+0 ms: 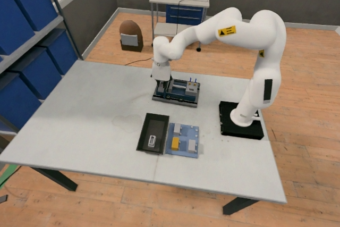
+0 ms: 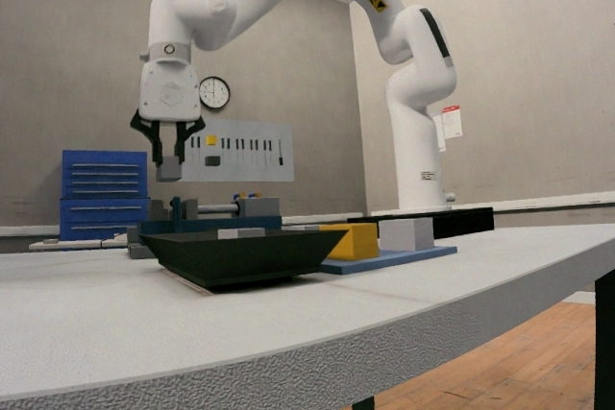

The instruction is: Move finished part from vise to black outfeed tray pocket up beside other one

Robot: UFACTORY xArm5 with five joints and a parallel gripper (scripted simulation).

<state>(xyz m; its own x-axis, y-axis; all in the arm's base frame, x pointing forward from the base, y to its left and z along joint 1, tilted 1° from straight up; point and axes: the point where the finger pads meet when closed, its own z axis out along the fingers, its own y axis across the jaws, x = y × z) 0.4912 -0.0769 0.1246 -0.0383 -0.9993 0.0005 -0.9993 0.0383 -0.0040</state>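
gripper (image 2: 167, 159) pinched shut on grey pocket block (image 2: 168, 168), above vise (image 2: 209, 214) | might slip, or bump plain blocks (image 1: 192, 145) beside black tray (image 1: 144, 133)

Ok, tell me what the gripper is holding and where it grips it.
The black-fingered gripper holds a small grey block by its upper side faces, above the blue vise.

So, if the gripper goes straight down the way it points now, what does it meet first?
Most likely the vise again: the gripper, shut on the gray block, hangs directly above its jaws, with only air between.
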